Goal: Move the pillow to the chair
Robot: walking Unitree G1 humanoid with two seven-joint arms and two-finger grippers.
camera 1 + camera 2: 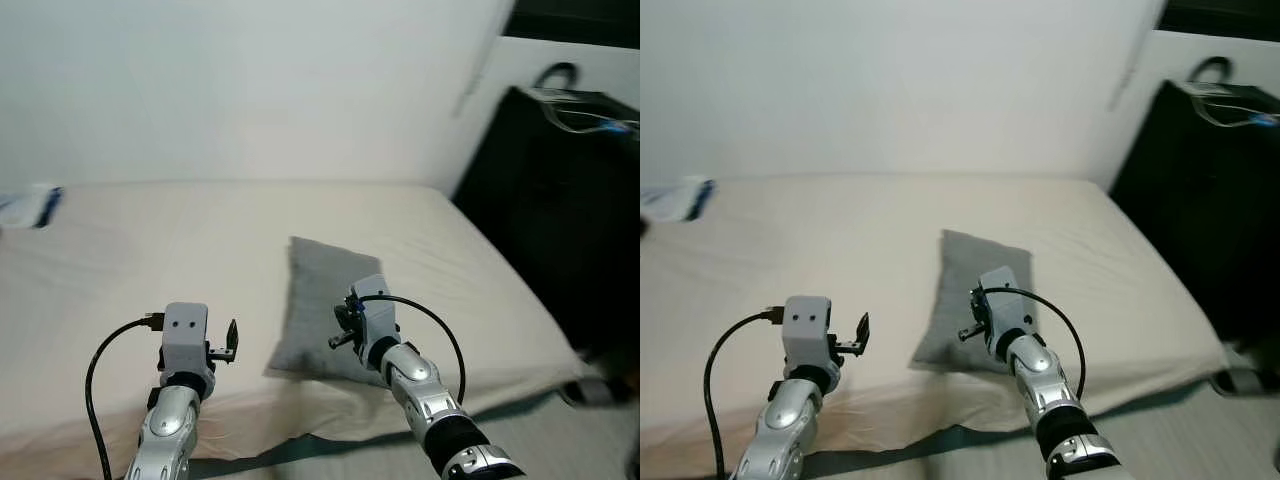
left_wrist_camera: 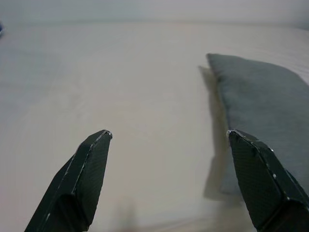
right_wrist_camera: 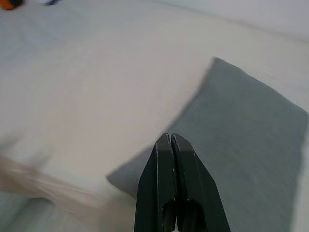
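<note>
A grey pillow (image 1: 322, 285) lies flat on the beige bed (image 1: 150, 250), close to the front edge. My right gripper (image 1: 341, 337) hovers over the pillow's near end, and in the right wrist view its fingers (image 3: 171, 159) are shut with nothing between them, the pillow (image 3: 241, 125) just beyond the tips. My left gripper (image 1: 229, 343) is held above the bare sheet to the left of the pillow. In the left wrist view it (image 2: 169, 135) is open, with the pillow (image 2: 260, 101) beside one finger.
A bulky black object (image 1: 560, 200) with cables on top stands against the bed's right side. A white and blue item (image 1: 30, 205) lies at the bed's far left. A white wall runs behind the bed. Grey floor (image 1: 560, 440) lies before its right corner.
</note>
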